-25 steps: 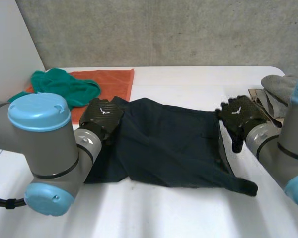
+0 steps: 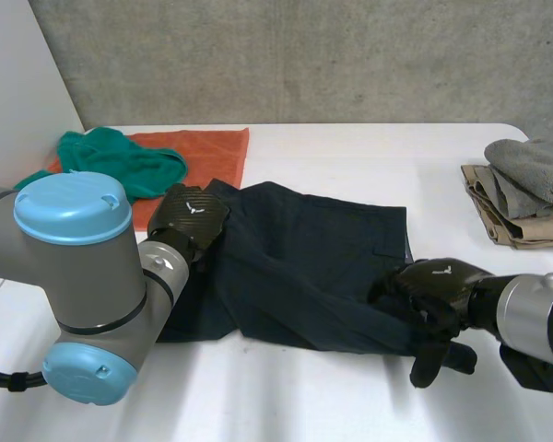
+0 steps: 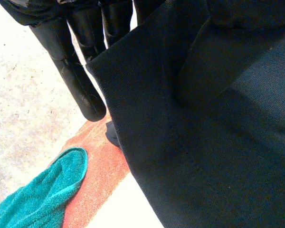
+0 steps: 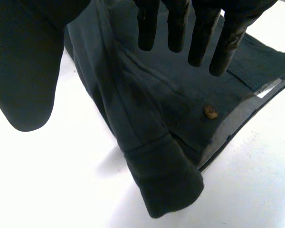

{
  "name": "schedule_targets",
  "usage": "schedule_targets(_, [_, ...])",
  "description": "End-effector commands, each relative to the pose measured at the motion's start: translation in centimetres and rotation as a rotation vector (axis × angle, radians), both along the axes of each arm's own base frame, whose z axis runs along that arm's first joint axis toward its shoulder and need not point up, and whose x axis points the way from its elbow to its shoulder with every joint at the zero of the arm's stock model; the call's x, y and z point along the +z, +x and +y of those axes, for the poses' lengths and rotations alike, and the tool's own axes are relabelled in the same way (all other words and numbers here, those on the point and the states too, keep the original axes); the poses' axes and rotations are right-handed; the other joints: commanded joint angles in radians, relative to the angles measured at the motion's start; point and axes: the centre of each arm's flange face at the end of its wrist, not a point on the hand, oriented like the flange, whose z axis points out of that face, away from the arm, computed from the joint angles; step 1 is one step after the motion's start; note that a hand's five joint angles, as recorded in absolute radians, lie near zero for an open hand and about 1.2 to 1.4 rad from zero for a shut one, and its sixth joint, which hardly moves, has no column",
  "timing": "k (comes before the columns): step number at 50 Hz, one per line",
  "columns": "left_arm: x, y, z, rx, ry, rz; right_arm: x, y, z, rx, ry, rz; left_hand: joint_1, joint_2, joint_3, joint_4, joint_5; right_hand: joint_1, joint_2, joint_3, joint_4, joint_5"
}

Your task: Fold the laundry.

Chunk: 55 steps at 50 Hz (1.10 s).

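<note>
Your left hand (image 2: pixel 189 219) at the left edge of the dark shorts (image 2: pixel 304 267), fingers (image 3: pixel 80 80) straight, cloth pinched between them and the thumb, shorts spread mid-table (image 2: pixel 286 396), your right hand (image 2: pixel 438 290) over their near right corner, fingers (image 4: pixel 178 28) straight and loose, holding nothing, open table along the near hem

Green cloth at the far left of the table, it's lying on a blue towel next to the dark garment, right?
No, the towel is orange, not blue; the head view shows it. The green cloth does lie on it at the far left, next to the dark garment.
</note>
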Motion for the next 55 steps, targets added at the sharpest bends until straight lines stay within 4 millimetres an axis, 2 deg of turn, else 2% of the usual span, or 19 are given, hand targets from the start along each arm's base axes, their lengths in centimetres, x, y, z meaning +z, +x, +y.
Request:
schedule_targets(1, [-0.1,-0.2,-0.2,-0.005,-0.001,0.004,-2.8,0.0,-1.7,-0.044,-0.108,0.023,0.248,0.195,0.200,0.193,0.230,0.532,0.501,0.514,0.499,0.506])
schedule_targets(4, [-0.3,-0.1,-0.5,0.000,-0.004,0.004,-3.4,0.0,-3.3,-0.095,-0.188,0.037,0.248,0.195,0.200,0.193,0.230,1.143,1.112,1.125,1.110,1.117])
schedule_targets(8, [-0.7,-0.6,-1.6,0.003,-0.023,0.017,-2.0,0.2,-7.1,-0.183,-0.421,0.036,0.248,0.195,0.200,0.193,0.230,1.144,1.114,1.127,1.111,1.119])
schedule_targets(12, [-0.8,-1.8,-3.8,0.009,-0.091,0.062,-0.8,1.8,-9.4,-0.179,-0.561,0.027,0.248,0.195,0.200,0.193,0.230,1.144,1.114,1.127,1.111,1.119])
schedule_targets(15, [-0.2,-2.2,-6.7,0.034,-0.184,0.112,-1.1,2.9,-11.0,-0.159,-0.613,0.034,0.248,0.195,0.200,0.193,0.230,1.144,1.114,1.127,1.111,1.119])
schedule_targets(20, [-0.1,-3.2,-11.2,0.055,-0.366,0.126,-2.6,6.1,-14.1,-0.096,-0.726,0.089,0.248,0.195,0.200,0.193,0.230,1.144,1.114,1.127,1.111,1.119])
schedule_targets(25, [-1.3,-4.8,-13.6,0.025,-0.493,0.094,-5.6,8.2,-16.6,-0.054,-0.826,0.172,0.248,0.195,0.200,0.193,0.230,1.144,1.114,1.127,1.111,1.119])
schedule_targets(28, [-3.2,-5.5,-14.4,-0.023,-0.509,0.090,-7.5,9.2,-18.2,-0.048,-0.914,0.203,0.191,0.138,0.142,0.135,0.172,1.144,1.114,1.127,1.111,1.119])
schedule_targets(29, [-3.8,-5.7,-14.5,-0.039,-0.506,0.089,-8.0,9.3,-18.6,-0.052,-0.934,0.209,0.048,-0.005,-0.001,-0.008,0.029,1.119,1.088,1.101,1.086,1.094])
schedule_targets(30, [-4.4,-5.9,-14.5,-0.057,-0.504,0.086,-8.2,9.5,-18.9,-0.058,-0.958,0.211,-0.175,-0.228,-0.223,-0.230,-0.193,0.837,0.806,0.819,0.804,0.812])
schedule_targets(31, [-4.9,-6.1,-14.5,-0.070,-0.500,0.082,-8.8,9.6,-19.6,-0.075,-0.997,0.221,-0.470,-0.523,-0.519,-0.526,-0.489,0.151,0.120,0.133,0.118,0.126])
schedule_targets(32, [-5.7,-6.2,-14.5,-0.086,-0.491,0.076,-9.0,9.7,-19.8,-0.080,-1.012,0.225,-0.973,-1.026,-1.022,-1.029,-0.992,-0.077,-0.108,-0.095,-0.110,-0.103])
schedule_targets(33, [-6.2,-6.3,-14.5,-0.092,-0.484,0.071,-9.1,9.8,-20.0,-0.088,-1.030,0.226,-0.938,-0.991,-0.987,-0.994,-0.957,-0.077,-0.108,-0.095,-0.110,-0.103])
schedule_targets(38, [-6.3,-6.1,-13.8,-0.069,-0.462,0.063,-7.7,9.9,-20.3,-0.125,-1.089,0.197,-0.973,-1.026,-1.022,-1.029,-0.992,-0.077,-0.108,-0.095,-0.110,-0.103])
schedule_targets(42, [-3.7,-4.7,-13.4,0.015,-0.470,0.072,-4.5,9.3,-19.5,-0.153,-1.099,0.135,-0.973,-1.026,-1.022,-1.029,-0.992,-0.077,-0.108,-0.095,-0.110,-0.103])
schedule_targets(46, [-1.8,-3.3,-12.3,0.068,-0.465,0.069,0.2,7.7,-16.8,-0.205,-1.048,0.006,-0.973,-1.026,-1.022,-1.029,-0.992,-0.077,-0.108,-0.095,-0.110,-0.103])
schedule_targets(48, [-1.5,-2.7,-11.1,0.076,-0.439,0.069,1.2,7.2,-15.5,-0.207,-0.999,-0.026,-0.973,-1.026,-1.022,-1.029,-0.992,-0.077,-0.108,-0.095,-0.110,-0.103])
schedule_targets(51, [0.7,-1.5,-9.3,0.085,-0.418,0.119,1.5,6.2,-13.1,-0.195,-0.854,-0.068,-0.973,-1.026,-1.022,-1.029,-0.992,-0.077,-0.108,-0.095,-0.110,-0.103])
schedule_targets(55, [1.8,-0.2,-6.7,0.078,-0.343,0.223,-0.3,4.1,-11.8,-0.214,-0.613,-0.082,-0.973,-1.026,-1.022,-1.029,-0.992,-0.077,-0.108,-0.095,-0.110,-0.103])
